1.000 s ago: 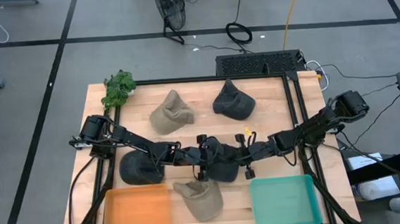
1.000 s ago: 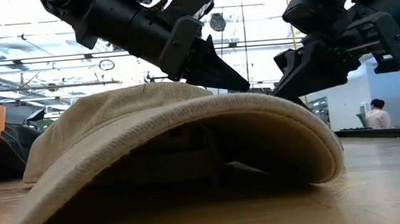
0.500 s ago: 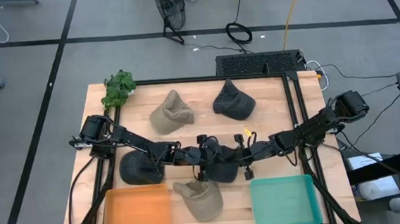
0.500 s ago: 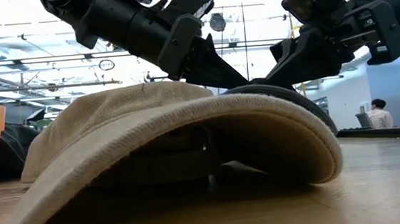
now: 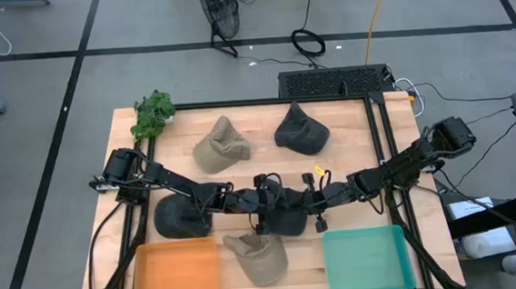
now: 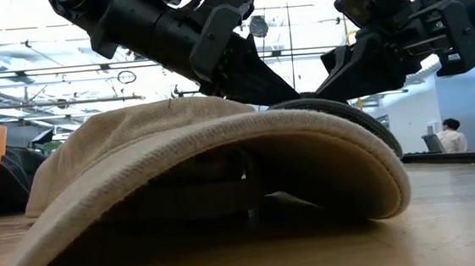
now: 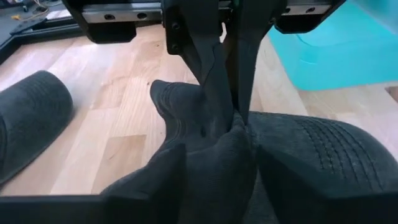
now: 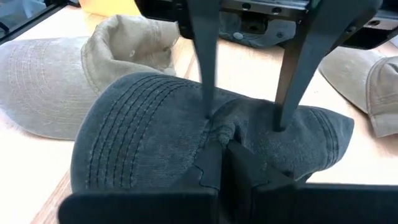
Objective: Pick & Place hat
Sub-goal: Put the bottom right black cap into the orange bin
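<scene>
Now dark hat (image 5: 288,221) brim faces teal bin (image 5: 368,260).

Both arms crowd the dark cap (image 5: 288,221), tan cap (image 5: 259,256) just beside — teal bin (image 5: 366,259) unobstructed

A light wooden desk (image 5: 348,129) carries everything. At its far left corner lies a green leafy sprig (image 5: 152,114). Farther in, a tan hat (image 5: 221,145) and a dark grey hat (image 5: 300,130) lie side by side. Mid-desk sit a dark hat at left (image 5: 181,216) and a dark hat at centre (image 5: 288,219). Along the near edge lie an orange tray (image 5: 177,271), a tan cap (image 5: 258,256) and a teal tray (image 5: 367,258).
</scene>
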### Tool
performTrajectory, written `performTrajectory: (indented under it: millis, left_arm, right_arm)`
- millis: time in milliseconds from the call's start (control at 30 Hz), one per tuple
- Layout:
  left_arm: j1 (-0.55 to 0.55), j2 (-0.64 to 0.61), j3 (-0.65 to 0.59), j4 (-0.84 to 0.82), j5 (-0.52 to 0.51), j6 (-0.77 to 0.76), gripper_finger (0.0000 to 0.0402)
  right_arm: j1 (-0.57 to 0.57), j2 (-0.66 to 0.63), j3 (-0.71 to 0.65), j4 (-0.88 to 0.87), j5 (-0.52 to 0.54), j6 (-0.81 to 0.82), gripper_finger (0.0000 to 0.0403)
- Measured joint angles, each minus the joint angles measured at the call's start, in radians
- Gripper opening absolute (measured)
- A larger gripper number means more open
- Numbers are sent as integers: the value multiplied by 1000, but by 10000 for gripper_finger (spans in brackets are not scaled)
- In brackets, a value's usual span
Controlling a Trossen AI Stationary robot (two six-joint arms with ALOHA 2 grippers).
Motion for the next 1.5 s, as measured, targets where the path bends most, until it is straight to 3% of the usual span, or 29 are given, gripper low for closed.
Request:
performTrajectory:
  millis: [233,433,633,867,1133,1400,1500]
  left_arm:
    - [0,0,0,14,-3,7,319]
    - [1,0,0,22,-30,29,339]
    - [2,0,0,-6,-35,26,274]
    - [6,0,1,-19,-22,29,150]
    - [31,0,1,-20,74,29,16]
    - [33,-1,1,-24,77,33,29]
    - [24,-38,-1,-72,74,40,14]
  right_arm:
    - [0,0,0,7,0,0,0]
    - [0,0,0,16,0,-2,0]
    - [0,0,0,37,-1,-31,0]
    - [0,0,0,41,1,-27,0]
    - [0,0,0,38,20,-25,0]
    - [0,0,0,39,24,0,7]
    - [1,-1,0,45,53,-2,14]
